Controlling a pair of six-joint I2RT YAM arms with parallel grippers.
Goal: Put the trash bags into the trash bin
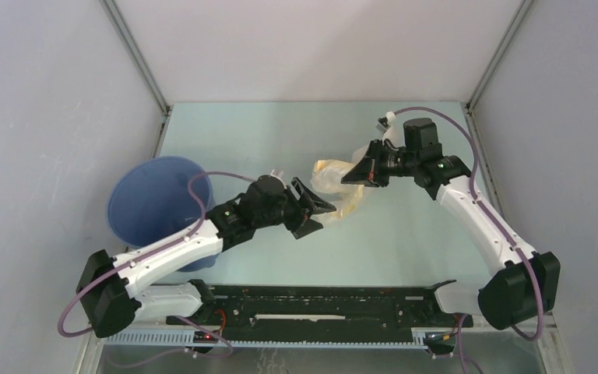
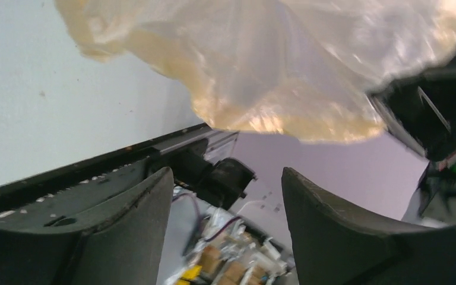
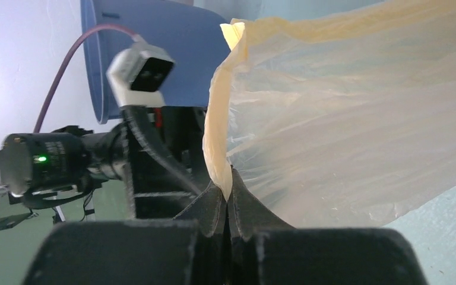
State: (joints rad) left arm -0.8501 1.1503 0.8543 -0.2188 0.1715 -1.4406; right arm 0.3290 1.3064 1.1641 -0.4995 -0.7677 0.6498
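A translucent pale-yellow trash bag (image 1: 333, 181) hangs above the table's middle between my two grippers. My right gripper (image 1: 357, 173) is shut on its yellowish rim; in the right wrist view the film (image 3: 332, 119) is pinched between the closed fingertips (image 3: 228, 193). My left gripper (image 1: 321, 214) is open and empty just below and left of the bag; in its wrist view the bag (image 2: 273, 59) hangs above the spread fingers (image 2: 148, 214). The blue trash bin (image 1: 156, 199) stands at the left, partly behind my left arm, and shows in the right wrist view (image 3: 172, 53).
Grey enclosure walls and metal posts surround the pale green table (image 1: 280, 132). A black rail (image 1: 311, 304) with wiring runs along the near edge. Purple cables loop off both arms.
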